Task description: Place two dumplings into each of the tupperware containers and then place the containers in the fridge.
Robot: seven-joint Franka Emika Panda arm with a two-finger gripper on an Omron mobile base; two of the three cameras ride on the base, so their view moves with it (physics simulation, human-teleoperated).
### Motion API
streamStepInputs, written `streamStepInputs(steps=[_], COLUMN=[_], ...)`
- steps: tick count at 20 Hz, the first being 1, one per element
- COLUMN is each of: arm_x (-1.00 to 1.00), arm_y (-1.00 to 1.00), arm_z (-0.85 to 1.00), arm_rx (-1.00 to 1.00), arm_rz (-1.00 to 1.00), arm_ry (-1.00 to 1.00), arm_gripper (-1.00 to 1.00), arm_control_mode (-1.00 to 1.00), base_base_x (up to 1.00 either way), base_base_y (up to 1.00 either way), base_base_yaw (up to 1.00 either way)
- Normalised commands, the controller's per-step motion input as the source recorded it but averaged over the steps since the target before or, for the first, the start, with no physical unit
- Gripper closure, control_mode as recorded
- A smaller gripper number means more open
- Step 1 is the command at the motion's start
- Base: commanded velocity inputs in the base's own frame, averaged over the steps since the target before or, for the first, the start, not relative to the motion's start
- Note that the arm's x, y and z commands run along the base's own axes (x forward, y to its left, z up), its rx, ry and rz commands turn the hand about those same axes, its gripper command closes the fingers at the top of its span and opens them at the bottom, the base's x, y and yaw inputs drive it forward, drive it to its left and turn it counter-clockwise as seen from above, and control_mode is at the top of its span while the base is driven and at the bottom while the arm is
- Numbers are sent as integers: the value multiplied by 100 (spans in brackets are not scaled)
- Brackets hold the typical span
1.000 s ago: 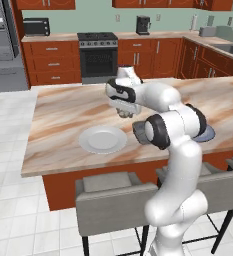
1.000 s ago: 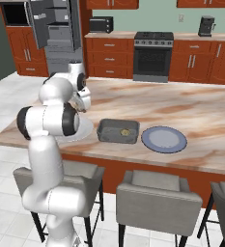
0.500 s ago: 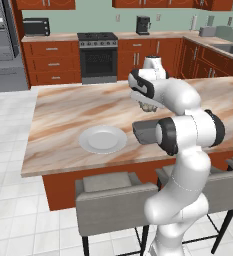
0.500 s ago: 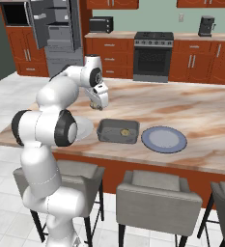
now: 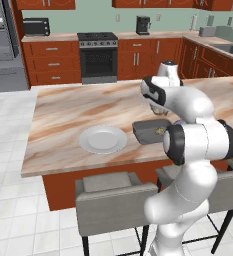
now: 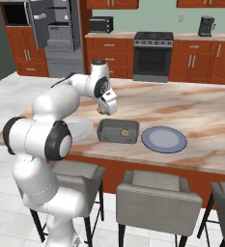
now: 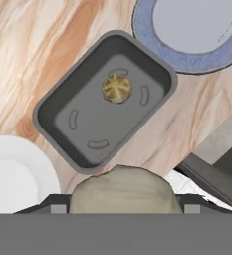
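On the island counter (image 6: 201,103), left to right in the right base view: white plate (image 6: 81,128), partly hidden behind the arm, then grey container (image 6: 118,131) just beside it, then blue plate (image 6: 164,139) just right of the container. One dumpling (image 6: 125,132) lying inside the container, toward its right half; same one (image 7: 117,88) visible on the container floor in the hand view. Gripper (image 6: 104,110) hanging above the container's near-left edge, apart from it. Fingers clamped on a second dumpling (image 7: 123,191), big tan lump low in the hand view, over the container rim (image 7: 90,167). Fridge (image 6: 53,30) at back left, door open, well apart from the island. Stove (image 6: 152,55) further right along the back wall.
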Motion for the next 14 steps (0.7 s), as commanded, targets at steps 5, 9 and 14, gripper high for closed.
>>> streamStepInputs(steps=[5,9,14], arm_x=[32,56,55], arm_y=[0,-1,-25], arm_z=[-14,-9,-19], arm_rx=[-5,-7,-1], arm_rz=[4,6,5], arm_ry=[1,15,13], arm_gripper=[100,100,100], arm_control_mode=[-100,-100,-100], base_base_x=[0,0,0], base_base_y=[0,0,0], base_base_yaw=[0,0,0])
